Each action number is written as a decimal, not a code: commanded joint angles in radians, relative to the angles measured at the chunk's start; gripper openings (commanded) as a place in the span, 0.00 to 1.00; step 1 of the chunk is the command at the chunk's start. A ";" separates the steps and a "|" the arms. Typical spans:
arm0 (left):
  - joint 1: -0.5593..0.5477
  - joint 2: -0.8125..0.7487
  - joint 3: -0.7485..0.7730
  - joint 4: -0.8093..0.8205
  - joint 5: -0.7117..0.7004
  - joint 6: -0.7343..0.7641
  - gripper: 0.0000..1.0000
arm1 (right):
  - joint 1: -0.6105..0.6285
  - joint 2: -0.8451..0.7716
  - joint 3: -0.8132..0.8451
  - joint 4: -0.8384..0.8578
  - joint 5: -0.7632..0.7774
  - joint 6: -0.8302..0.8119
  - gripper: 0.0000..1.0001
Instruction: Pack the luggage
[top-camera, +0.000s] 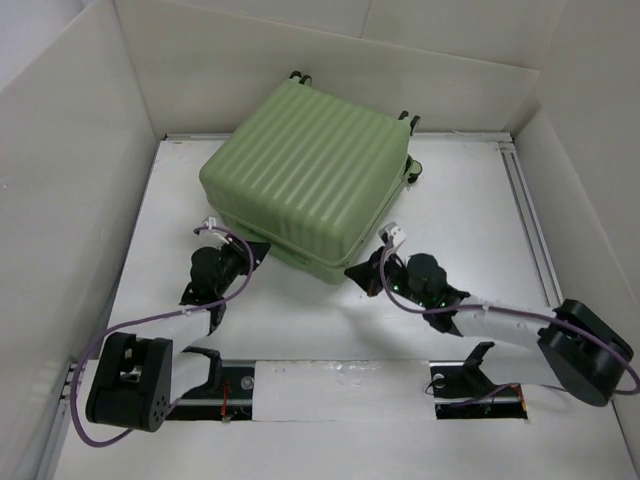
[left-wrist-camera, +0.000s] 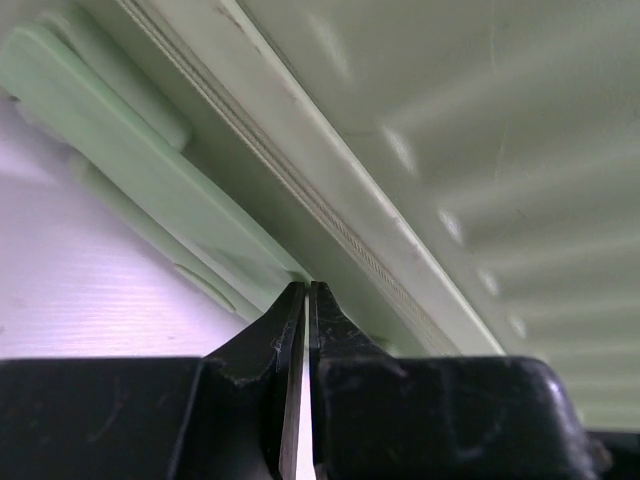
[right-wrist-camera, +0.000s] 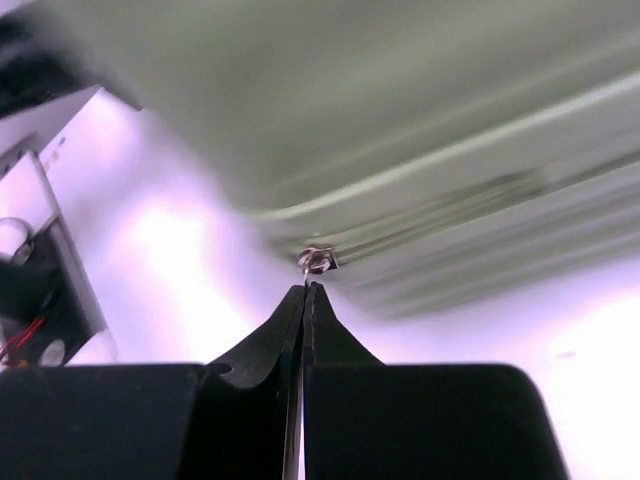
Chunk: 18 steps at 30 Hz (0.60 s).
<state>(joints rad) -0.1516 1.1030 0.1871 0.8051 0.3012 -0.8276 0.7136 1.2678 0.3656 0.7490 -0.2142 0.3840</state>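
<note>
Since the luggage (top-camera: 305, 170) lies shut on the counter (top-camera: 470, 230), ribbed shell up and wheels (top-camera: 300, 77) toward 12 o'clock, both arms work low at its near edge, where the seam between the two halves is within reach. The case fills the far middle of the counter, turned slightly so that one corner points toward 6 o'clock.

The left claw (top-camera: 252, 252) sits at about 8 o'clock of the case, fingers together with only a sliver of light between them. Its tips are just at the zipper seam (left-wrist-camera: 350, 240), beside the pale green side handle (left-wrist-camera: 130, 170). It holds nothing that I can see, and it looks placed to steady or press the edge.

The right claw (top-camera: 362, 270) is at about 5 o'clock of the case, beside the near corner, also drawn together. A small metal zipper pull (right-wrist-camera: 318, 260) hangs right at its tips. Whether the tips actually pinch it cannot be told, as that view is blurred. My judgement is that the zipper is the step in hand, though which way it is meant to run is unclear.

The left arm reaches from its base at 7 o'clock with the forearm low and the wrist aimed toward 1 o'clock. The right arm stretches from 4 o'clock, nearly flat over the counter, pointing toward 10 o'clock.
</note>
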 joint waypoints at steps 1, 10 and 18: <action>-0.094 0.024 0.006 0.134 0.081 -0.038 0.00 | 0.191 -0.134 0.006 -0.195 0.119 0.041 0.00; -0.244 0.086 0.017 0.230 0.012 -0.097 0.00 | 0.582 0.036 0.251 -0.341 0.412 0.242 0.00; -0.287 0.064 -0.037 0.269 0.012 -0.137 0.00 | 0.623 0.373 0.674 -0.491 0.714 0.277 0.00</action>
<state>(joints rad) -0.3805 1.1858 0.1547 0.9730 0.2028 -0.9169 1.2442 1.6035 0.9047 0.2268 0.6285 0.5755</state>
